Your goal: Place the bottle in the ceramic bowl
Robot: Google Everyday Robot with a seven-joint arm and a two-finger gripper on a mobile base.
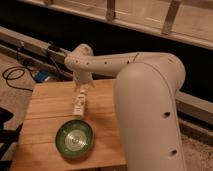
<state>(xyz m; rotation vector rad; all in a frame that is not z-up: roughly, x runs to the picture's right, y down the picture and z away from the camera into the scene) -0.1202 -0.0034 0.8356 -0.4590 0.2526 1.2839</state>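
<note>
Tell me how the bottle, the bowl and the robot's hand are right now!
Small pale whitish bottle with a white cap: lying on the light wooden table, beside the bowl, not in it.
Round glossy green ceramic bowl: upright, empty.
Robot's white hand: pointing down over the bottle's far end.
</note>
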